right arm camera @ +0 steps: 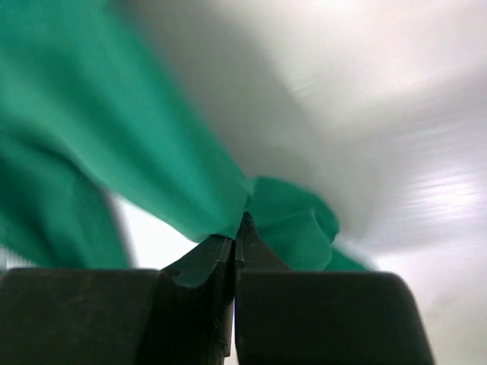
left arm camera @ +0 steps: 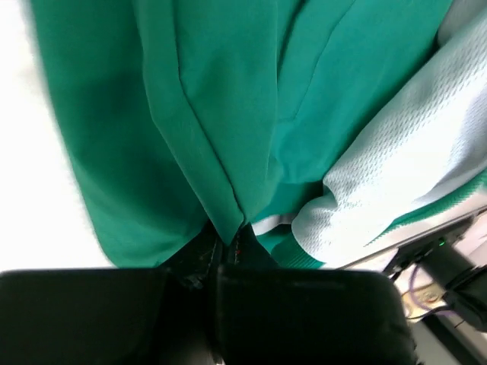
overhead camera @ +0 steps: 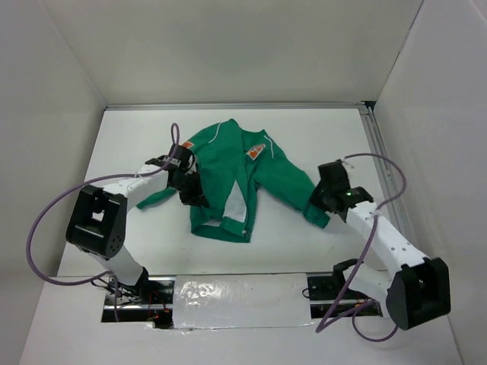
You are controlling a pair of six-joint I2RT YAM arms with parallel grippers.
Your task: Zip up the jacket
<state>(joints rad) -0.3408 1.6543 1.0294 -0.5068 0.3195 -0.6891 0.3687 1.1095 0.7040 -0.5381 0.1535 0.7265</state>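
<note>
The green jacket [overhead camera: 228, 171] lies spread on the white table, front open, with white lining [overhead camera: 237, 207] showing near its hem and an orange patch [overhead camera: 256, 150] on the chest. My left gripper [overhead camera: 188, 186] is at the jacket's left side and is shut on a fold of its green fabric [left arm camera: 221, 175]; the white mesh lining [left arm camera: 396, 182] bulges to the right of that pinch. My right gripper [overhead camera: 326, 196] is at the end of the right sleeve [overhead camera: 293, 186] and is shut on the green sleeve cloth [right arm camera: 228, 190], lifted off the table.
White walls enclose the table on three sides. A metal rail [overhead camera: 380, 163] runs along the right edge. A foil-covered strip [overhead camera: 236, 296] and cables lie at the near edge between the arm bases.
</note>
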